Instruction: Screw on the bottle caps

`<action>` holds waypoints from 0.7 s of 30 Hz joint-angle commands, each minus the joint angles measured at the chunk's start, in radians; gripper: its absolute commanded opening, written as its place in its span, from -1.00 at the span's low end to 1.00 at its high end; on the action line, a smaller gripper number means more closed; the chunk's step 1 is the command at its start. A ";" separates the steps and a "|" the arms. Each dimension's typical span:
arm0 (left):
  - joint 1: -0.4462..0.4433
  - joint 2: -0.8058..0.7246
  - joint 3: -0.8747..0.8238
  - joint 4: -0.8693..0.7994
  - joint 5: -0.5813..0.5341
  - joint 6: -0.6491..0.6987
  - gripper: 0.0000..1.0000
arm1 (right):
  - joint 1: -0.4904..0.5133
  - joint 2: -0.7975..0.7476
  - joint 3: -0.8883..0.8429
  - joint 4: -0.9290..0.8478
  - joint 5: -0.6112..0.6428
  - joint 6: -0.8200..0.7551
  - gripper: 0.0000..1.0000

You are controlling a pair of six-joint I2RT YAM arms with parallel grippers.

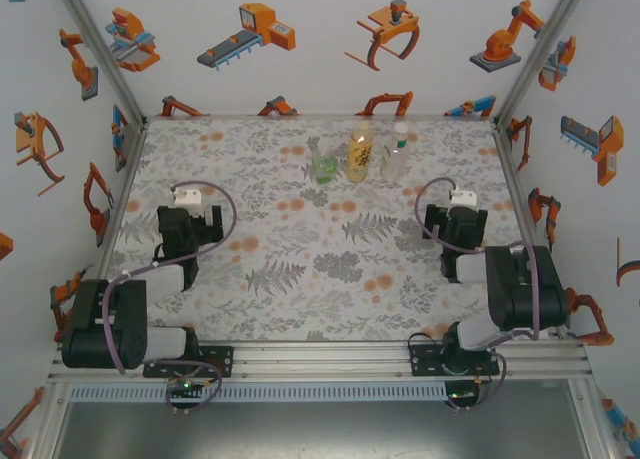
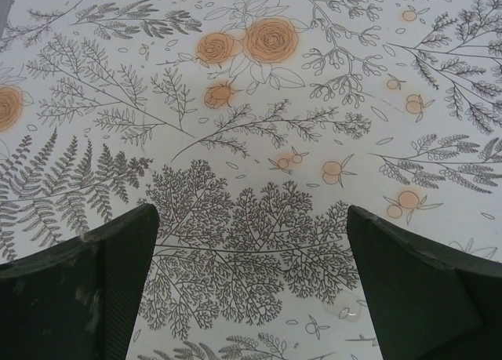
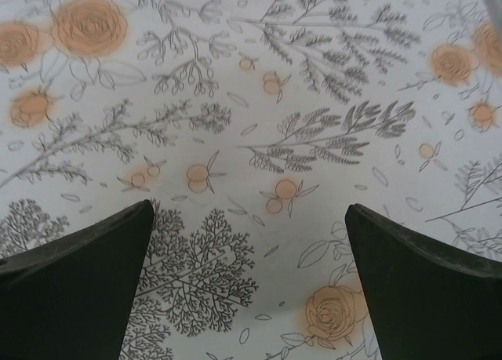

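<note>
While the left gripper [image 2: 251, 219] and right gripper [image 3: 247, 211] hang released over the floral table [image 1: 300, 279], the bottles [image 1: 360, 154] stand close together at its far middle, well apart from both: short green-tinted, yellow-labelled amber, slim clear with a white cap [image 1: 401, 128].

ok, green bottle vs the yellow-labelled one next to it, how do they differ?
Height: the green bottle is shorter than the yellow-labelled bottle.
Look: the green bottle is clear and tinted; the yellow-labelled bottle carries a yellow wrap.
Place: the green bottle stands left of the yellow-labelled bottle.
Both stand upright at the far side of the table.
</note>
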 commanded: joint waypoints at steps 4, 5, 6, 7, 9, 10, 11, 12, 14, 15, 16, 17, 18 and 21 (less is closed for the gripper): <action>0.058 0.092 0.013 0.186 0.177 -0.065 0.94 | -0.004 0.008 0.021 0.109 0.006 0.034 0.99; 0.058 0.113 0.021 0.184 0.188 -0.060 0.94 | -0.006 0.006 0.022 0.100 0.038 0.046 0.98; 0.058 0.131 0.031 0.178 0.189 -0.060 0.94 | -0.006 0.008 0.023 0.099 0.051 0.055 0.98; 0.058 0.151 0.038 0.181 0.195 -0.057 0.94 | -0.005 0.008 0.026 0.097 0.043 0.050 0.98; 0.058 0.188 0.060 0.172 0.195 -0.054 0.94 | -0.005 0.008 0.027 0.094 0.045 0.050 0.98; 0.058 0.207 0.071 0.176 0.178 -0.062 0.94 | -0.004 0.007 0.027 0.093 0.045 0.051 0.98; 0.063 0.210 0.078 0.161 0.148 -0.080 0.94 | -0.005 0.008 0.027 0.093 0.045 0.051 0.98; 0.064 0.210 0.081 0.153 0.138 -0.085 0.94 | -0.005 0.008 0.027 0.092 0.045 0.051 0.98; 0.062 0.212 0.080 0.160 0.134 -0.083 0.94 | -0.005 0.008 0.027 0.093 0.044 0.050 0.98; 0.061 0.212 0.080 0.159 0.130 -0.081 0.94 | -0.005 0.008 0.027 0.093 0.044 0.050 0.98; 0.060 0.212 0.079 0.160 0.130 -0.081 0.94 | -0.005 0.008 0.027 0.092 0.044 0.050 0.99; 0.060 0.211 0.078 0.160 0.127 -0.082 0.94 | -0.005 0.008 0.027 0.093 0.044 0.051 0.98; 0.059 0.212 0.078 0.161 0.128 -0.081 0.94 | -0.005 0.008 0.027 0.093 0.044 0.050 0.98; 0.060 0.212 0.079 0.161 0.127 -0.081 0.94 | -0.004 0.008 0.027 0.093 0.043 0.050 0.98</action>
